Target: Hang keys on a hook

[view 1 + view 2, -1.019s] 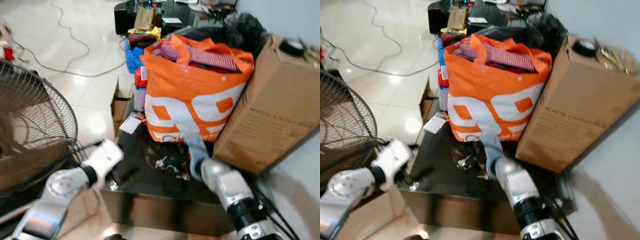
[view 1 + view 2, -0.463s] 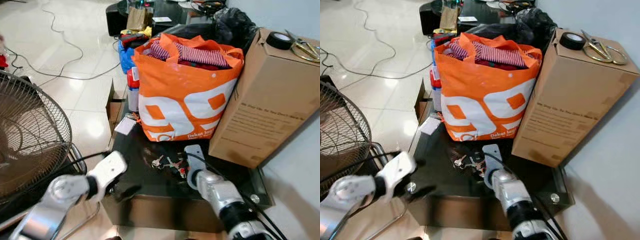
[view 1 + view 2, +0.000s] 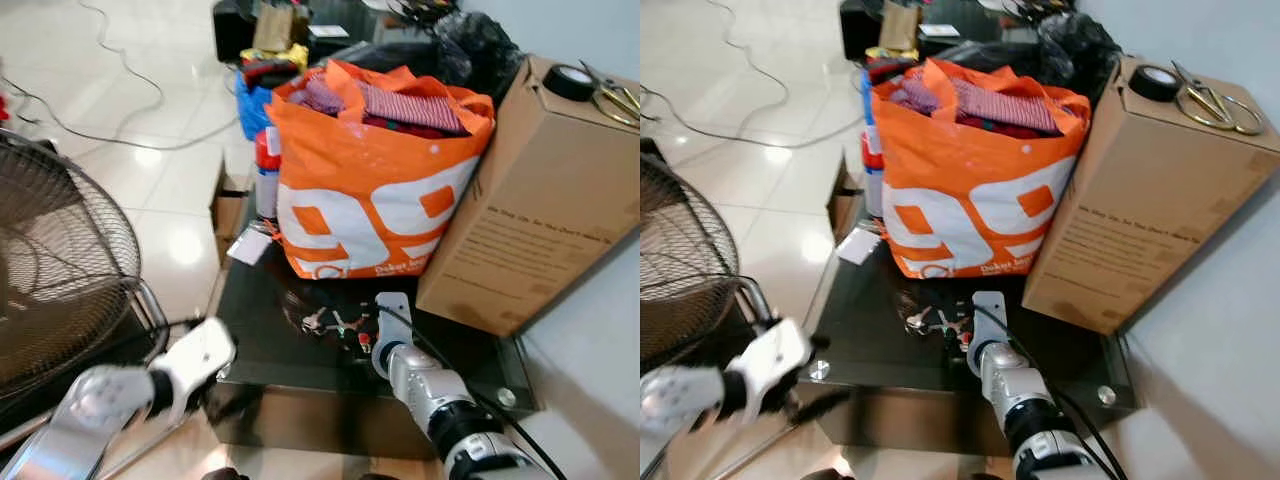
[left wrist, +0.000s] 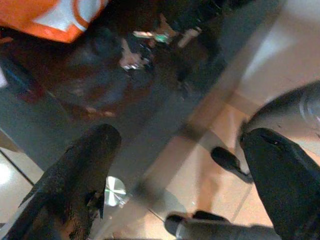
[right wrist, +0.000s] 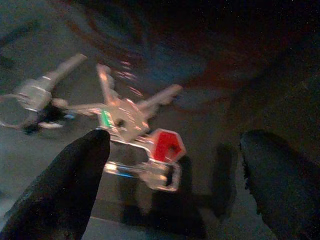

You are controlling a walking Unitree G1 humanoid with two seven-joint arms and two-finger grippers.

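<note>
A cardboard box [image 3: 1165, 190] stood at the far right of the dark glass tabletop [image 3: 865, 310], with a roll of black tape [image 3: 1157, 81] and a pair of scissors [image 3: 1215, 100] on its top. Just beside it, an orange shopping bag [image 3: 975, 195] stuffed with striped cloth [image 3: 1005, 103] took up the back of the tabletop. Off to the left, a wire-caged fan [image 3: 60, 270] stood on the pale tiled floor [image 3: 150, 160], where a cable [image 3: 90, 110] trailed.

The right gripper [image 5: 172, 165] hovered low over the front of the tabletop, its jaws spread wide apart and clamped on nothing. The keys [image 5: 125, 117] lay flat on the glass in front of the bag, partly between the two black fingers [image 5: 65, 185] and partly just beyond their tips. A red tag [image 5: 167, 145] on the bunch sat nearest the middle of the gap, with a small green mark beside it, and a further silver key [image 5: 37, 92] and ring lay out past the one finger. The wrist picture was dim and blurred, so whether a fingertip touched the bunch could not be made out.

The left gripper [image 4: 185, 170] hung off the front left corner of the tabletop, over the floor, jaws wide apart and empty. The keys showed well beyond its tips, near the foot of the bag.
</note>
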